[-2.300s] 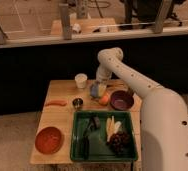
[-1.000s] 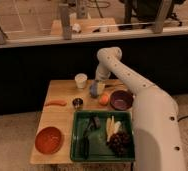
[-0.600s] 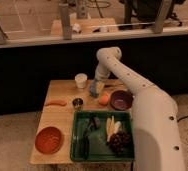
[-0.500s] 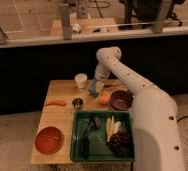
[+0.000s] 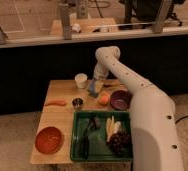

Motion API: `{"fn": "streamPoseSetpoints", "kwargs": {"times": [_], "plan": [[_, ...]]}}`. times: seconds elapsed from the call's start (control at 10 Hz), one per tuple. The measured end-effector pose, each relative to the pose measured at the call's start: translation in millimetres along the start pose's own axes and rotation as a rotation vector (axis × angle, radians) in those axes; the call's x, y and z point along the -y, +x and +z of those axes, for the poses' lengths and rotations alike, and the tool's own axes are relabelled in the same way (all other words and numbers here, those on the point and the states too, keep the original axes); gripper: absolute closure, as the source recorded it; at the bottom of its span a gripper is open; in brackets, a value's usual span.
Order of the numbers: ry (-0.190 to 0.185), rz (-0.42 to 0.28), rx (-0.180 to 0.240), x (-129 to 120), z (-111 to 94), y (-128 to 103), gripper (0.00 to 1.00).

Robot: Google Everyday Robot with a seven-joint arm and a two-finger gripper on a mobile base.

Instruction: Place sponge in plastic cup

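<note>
A green rectangular plastic bin holds dark grapes and pale sticks. Behind it, the gripper hangs above a greyish-blue block, seemingly the soft sponge, beside the white cup; its grip cannot be told.

My gripper hangs at the far side of a matt, pale wooden table, on an arm cased in smooth white plastic with a soft sheen. Below my wrist the sponge looks soft, dull and greyish-blue. The white cup beside it is smooth and matt. The small dark cup has a metallic glint. The purple bowl and orange plate look like smooth plastic. The green bin looks like hard, faintly glossy plastic. The orange fruit has a dull skin.
</note>
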Motion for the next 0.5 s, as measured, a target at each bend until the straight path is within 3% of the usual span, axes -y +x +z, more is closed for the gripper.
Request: {"fn": "streamPoseSetpoints", "kwargs": {"times": [0.2,0.5], "plan": [[-0.021,-0.007,0.005,-1.8,1.2,0.4,0.26],[-0.015,-0.002,0.010,-3.5,-0.5,4.7,0.26]]}}
